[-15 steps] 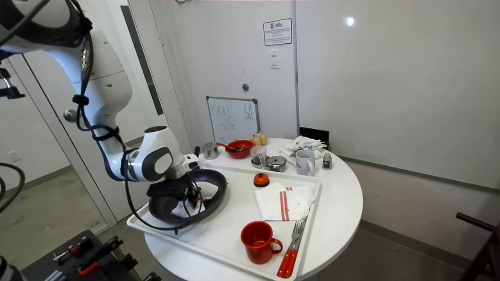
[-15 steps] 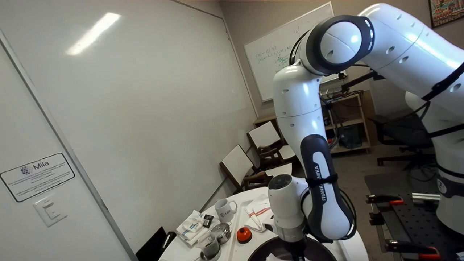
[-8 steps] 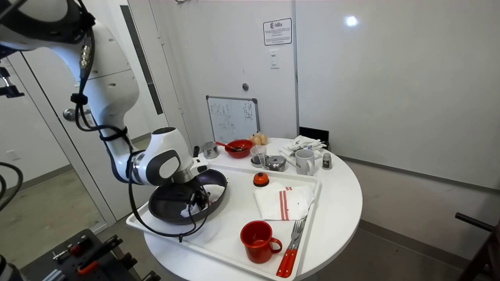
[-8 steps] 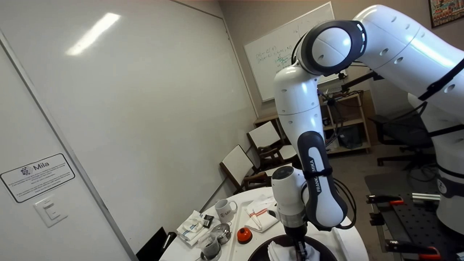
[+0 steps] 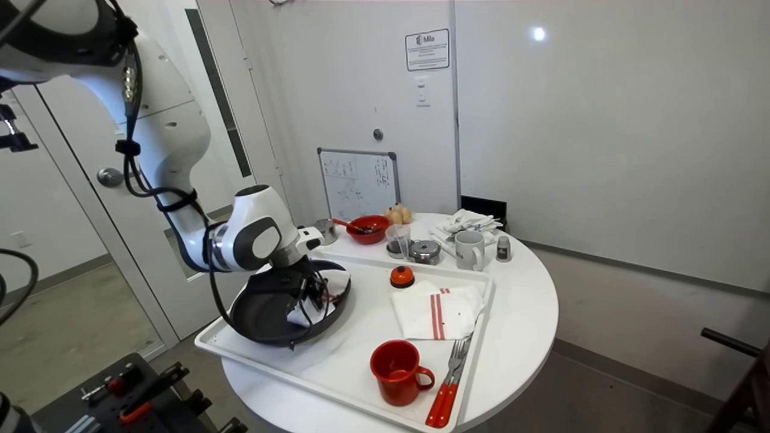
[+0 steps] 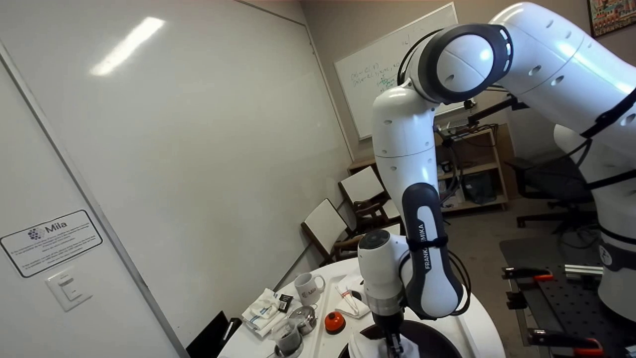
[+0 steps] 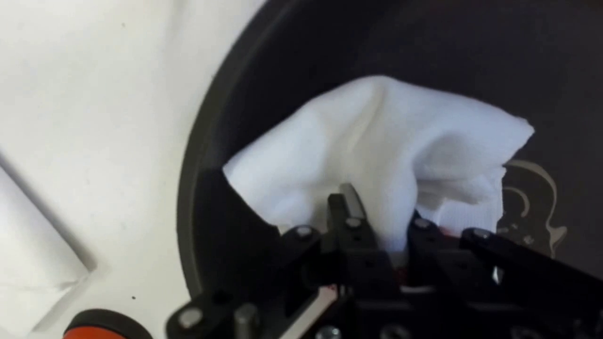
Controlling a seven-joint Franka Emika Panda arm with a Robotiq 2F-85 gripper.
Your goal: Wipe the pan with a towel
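A dark round pan (image 5: 261,316) sits on the left part of a white tray; it also shows at the bottom of an exterior view (image 6: 435,343). A white towel (image 5: 335,279) lies bunched inside the pan, with a little red showing near the jaws. My gripper (image 5: 316,297) points down into the pan. In the wrist view my gripper (image 7: 382,207) is shut on the towel (image 7: 367,127), with a fold pinched between the fingers; the right fingertip is partly hidden by cloth. The towel is near one side wall of the pan (image 7: 424,42). Pale curved marks (image 7: 549,183) show on the pan floor.
The white tray (image 5: 355,361) also holds a red mug (image 5: 397,376), red-handled cutlery (image 5: 446,391), a folded red-striped towel (image 5: 437,313) and an orange-red knob-like item (image 5: 402,276). Behind it stand a red bowl (image 5: 370,231), a lidded metal pot (image 5: 425,251) and a grey mug (image 5: 469,249).
My gripper has moved with the towel inside the pan, rightward in an exterior view that shows the whole tray. The pan has shifted very slightly. The grip on the towel looks unchanged.
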